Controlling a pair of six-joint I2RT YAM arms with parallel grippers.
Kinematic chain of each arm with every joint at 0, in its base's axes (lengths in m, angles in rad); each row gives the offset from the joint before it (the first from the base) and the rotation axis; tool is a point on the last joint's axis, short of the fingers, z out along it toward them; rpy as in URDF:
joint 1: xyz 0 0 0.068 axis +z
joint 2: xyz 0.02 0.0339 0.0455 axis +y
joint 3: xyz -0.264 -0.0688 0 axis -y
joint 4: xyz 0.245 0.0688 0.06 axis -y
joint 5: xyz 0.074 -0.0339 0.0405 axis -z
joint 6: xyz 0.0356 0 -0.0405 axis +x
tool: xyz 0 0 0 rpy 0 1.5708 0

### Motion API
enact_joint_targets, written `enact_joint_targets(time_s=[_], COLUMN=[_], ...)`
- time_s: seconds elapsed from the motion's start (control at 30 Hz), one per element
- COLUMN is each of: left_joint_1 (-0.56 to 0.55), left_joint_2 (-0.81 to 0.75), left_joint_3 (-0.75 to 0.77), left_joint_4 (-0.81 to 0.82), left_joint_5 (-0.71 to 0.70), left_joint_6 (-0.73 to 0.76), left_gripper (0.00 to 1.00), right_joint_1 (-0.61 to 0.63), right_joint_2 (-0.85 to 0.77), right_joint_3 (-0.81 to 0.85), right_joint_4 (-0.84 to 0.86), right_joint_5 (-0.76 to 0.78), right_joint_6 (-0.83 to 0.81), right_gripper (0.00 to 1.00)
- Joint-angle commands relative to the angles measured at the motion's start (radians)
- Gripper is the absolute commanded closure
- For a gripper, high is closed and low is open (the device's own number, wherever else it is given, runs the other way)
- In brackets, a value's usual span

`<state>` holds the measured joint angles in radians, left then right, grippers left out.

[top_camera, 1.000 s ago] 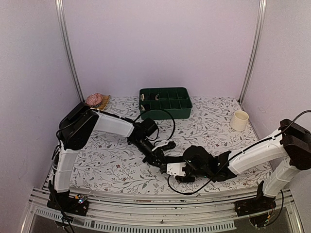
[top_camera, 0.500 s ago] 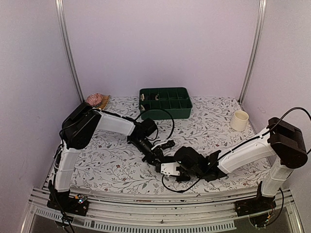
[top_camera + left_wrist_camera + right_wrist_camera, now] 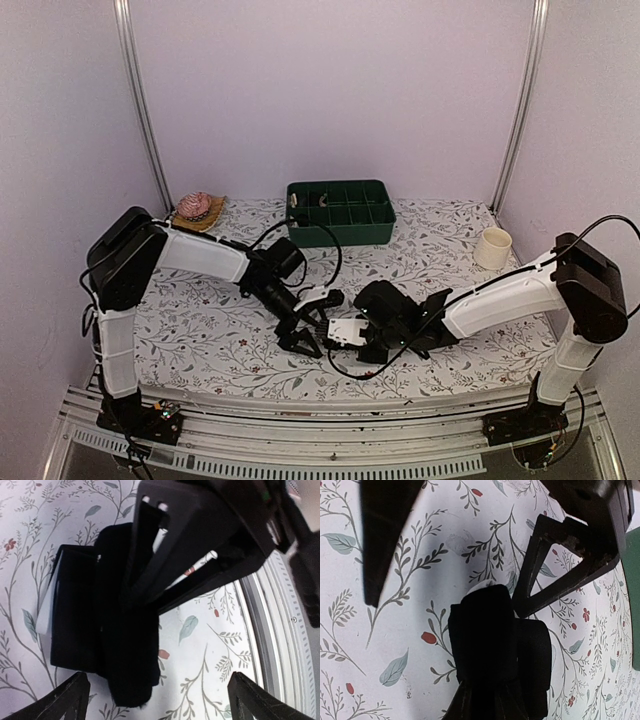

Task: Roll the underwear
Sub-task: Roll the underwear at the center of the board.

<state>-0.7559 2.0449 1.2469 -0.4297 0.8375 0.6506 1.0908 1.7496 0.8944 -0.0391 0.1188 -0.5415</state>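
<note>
Opening wide from a near-shut pinch, the left gripper (image 3: 310,322) now has its black fingers (image 3: 67,702) spread far apart on either side of the rolled black fabric underwear (image 3: 125,650). The right gripper (image 3: 480,702) has slid in leftward and pinches that roll between closed fingers. The roll lies on the white floral-printed tablecloth (image 3: 200,325) between the two grippers, with a pale edge showing at one end. Well to the right of the right gripper stands a cream cylindrical cup (image 3: 494,248), its inside hidden. Beyond both grippers sits a dark green plastic tray (image 3: 360,228) with many compartments. Small pale things lie in its left compartments, too small to identify. Left of the tray, a pink rounded object (image 3: 195,205) rests on a woven mat (image 3: 214,212).
</note>
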Motion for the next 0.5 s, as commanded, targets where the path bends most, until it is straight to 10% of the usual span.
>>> enact_joint_targets(time_s=[0.0,0.47], left_joint_1=[0.024,0.045], left_joint_2=[0.084,0.198], left_joint_3=[0.062,0.143], left_joint_4=[-0.017,-0.054], left_joint_5=[0.005,0.068], left_joint_6=[-0.041,-0.08], left_gripper=[0.01,0.02], right_joint_1=[0.004,0.004], right_joint_2=[0.04,0.08], right_joint_3=[-0.005,0.004], right_joint_4=[-0.145,-0.14], right_joint_5=[-0.083,-0.086], right_joint_6=[0.026,0.017], right_gripper=[0.9,0.9])
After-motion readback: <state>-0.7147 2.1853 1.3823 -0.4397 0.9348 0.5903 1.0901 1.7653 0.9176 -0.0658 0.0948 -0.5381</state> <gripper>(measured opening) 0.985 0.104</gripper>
